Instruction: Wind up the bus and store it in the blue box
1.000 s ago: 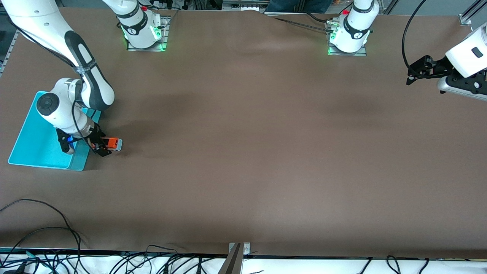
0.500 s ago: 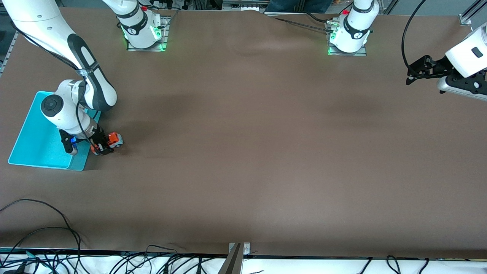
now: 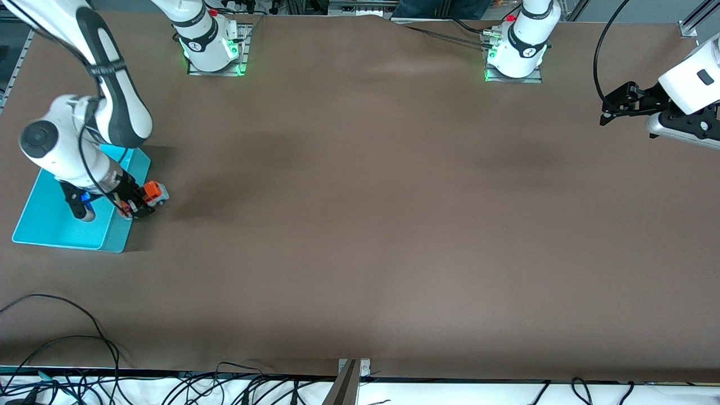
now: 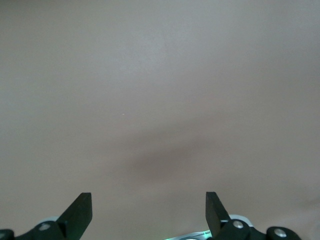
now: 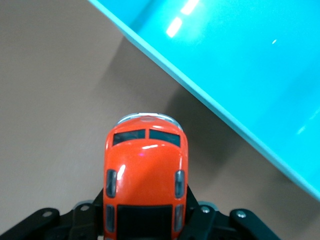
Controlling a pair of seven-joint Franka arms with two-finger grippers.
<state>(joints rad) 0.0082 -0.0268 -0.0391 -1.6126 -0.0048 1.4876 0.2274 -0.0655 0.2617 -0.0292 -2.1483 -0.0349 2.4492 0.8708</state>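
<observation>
Brown table [image 3: 360, 225] bare around turquoise plastic box [image 3: 50, 225]; right claw [image 5: 145, 220] clenches orange-red toy bus [image 5: 145, 175] beside its wall. Left claw [image 4: 149, 210] released, waiting.

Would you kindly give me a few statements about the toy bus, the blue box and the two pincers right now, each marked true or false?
1. The right pincer is shut on the bus. True.
2. The bus lies inside the blue box. False: it is held just outside the box's wall, on the side toward the middle of the table.
3. The left pincer is open and holds nothing. True.
4. The left pincer hangs over the blue box. False: it waits over bare table at the left arm's end.
5. The blue box already holds another toy. False: no toy shows on the visible part of its floor.
</observation>
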